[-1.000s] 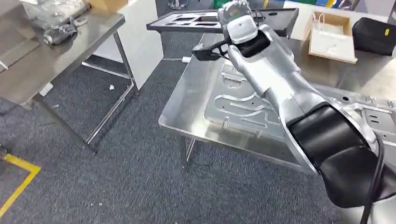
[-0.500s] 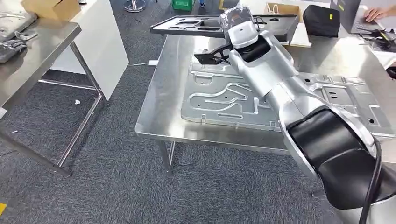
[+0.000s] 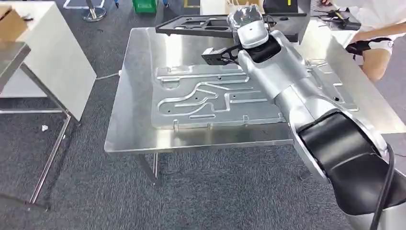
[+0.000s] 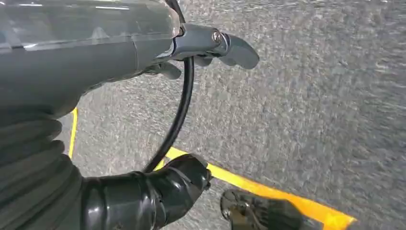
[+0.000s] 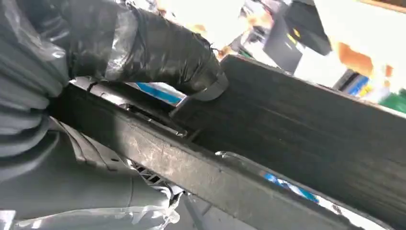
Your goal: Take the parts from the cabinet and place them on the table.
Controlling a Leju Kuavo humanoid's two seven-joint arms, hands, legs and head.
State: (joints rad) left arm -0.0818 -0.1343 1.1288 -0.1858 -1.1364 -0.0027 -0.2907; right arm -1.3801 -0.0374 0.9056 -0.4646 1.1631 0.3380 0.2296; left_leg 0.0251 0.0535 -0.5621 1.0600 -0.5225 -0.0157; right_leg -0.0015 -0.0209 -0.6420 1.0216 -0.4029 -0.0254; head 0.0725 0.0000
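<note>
My right hand (image 3: 245, 23) grips the edge of a flat black part (image 3: 201, 26) with several cutouts, holding it level above the far side of the steel table (image 3: 129, 100). In the right wrist view its dark fingers (image 5: 158, 48) wrap over the black part (image 5: 311, 129). A large silver stamped panel (image 3: 210, 98) lies flat on the table under my right arm. My left hand (image 4: 191, 52) hangs over grey carpet with its thumb (image 4: 234, 48) stretched out and nothing in it.
A white panel (image 3: 48, 62) and another steel table's legs (image 3: 52, 148) stand to the left. A person (image 3: 373, 33) is at the table's far right corner. A green crate (image 3: 146, 5) sits on the floor beyond. Yellow floor tape (image 4: 268, 191) lies below my left hand.
The whole view has swung, so the table now sits centred and the left table has slid partly out of frame. My right hand still holds the black part. A person has come into view.
</note>
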